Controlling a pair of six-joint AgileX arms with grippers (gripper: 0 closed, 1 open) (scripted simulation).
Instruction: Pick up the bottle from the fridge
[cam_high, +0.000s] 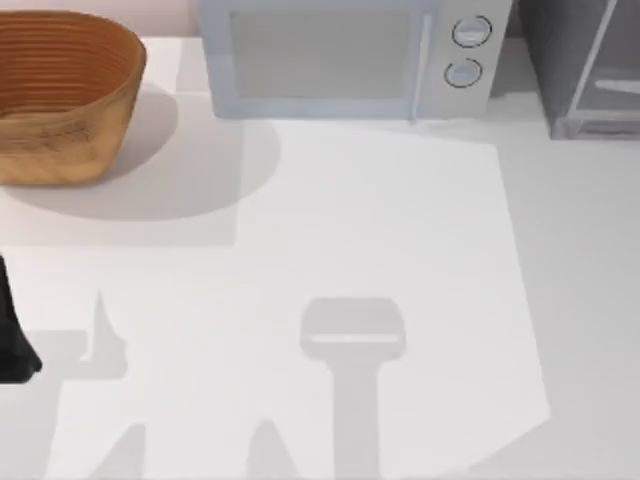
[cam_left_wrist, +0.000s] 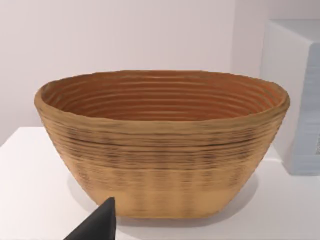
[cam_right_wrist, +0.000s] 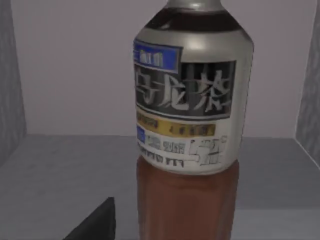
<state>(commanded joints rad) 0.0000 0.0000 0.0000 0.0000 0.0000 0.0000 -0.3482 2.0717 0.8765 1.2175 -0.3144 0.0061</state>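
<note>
The bottle stands upright on the grey floor of the fridge, very close in the right wrist view. It has a pale printed label band over a reddish-brown lower body, and its cap is cut off. A dark fingertip of my right gripper sits just beside the bottle's base without touching it, and the gripper looks open. From above, the fridge is the dark grey cabinet at the far right back. My left arm is parked at the table's left edge.
A woven brown basket stands at the back left, also seen close in the left wrist view as the basket behind a fingertip. A pale silver microwave with two dials sits at the back middle.
</note>
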